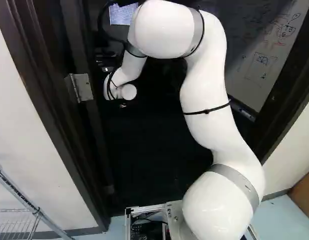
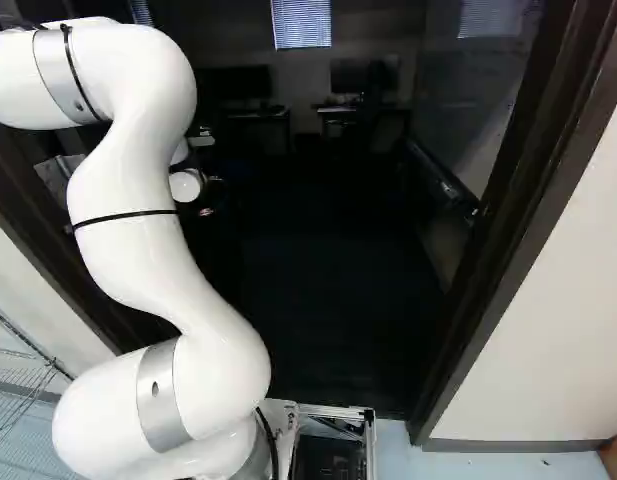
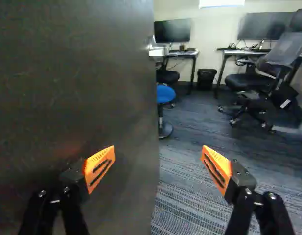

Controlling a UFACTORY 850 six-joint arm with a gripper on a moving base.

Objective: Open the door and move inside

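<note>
One of two fingers [image 3: 95, 159] faces the door [image 3: 72, 78]

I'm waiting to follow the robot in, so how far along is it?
The door looks already opened: carpet shows past its edge. In hand: the arm reaches in past the door frame, its gripper open and holding nothing, perhaps to push the door. Left: driving in, since the base seems only at the doorway, pale floor beside it.

I observed two desks [image 3: 234, 52] flanking a black bin [image 3: 206, 79]; a mesh-backed chair [image 3: 289, 50]; a blue-seated stool [image 3: 164, 94]; a whiteboard [image 1: 259, 60] bearing drawings; wire shelving [image 1: 19, 194] near a white wall [image 1: 24, 115].
</note>
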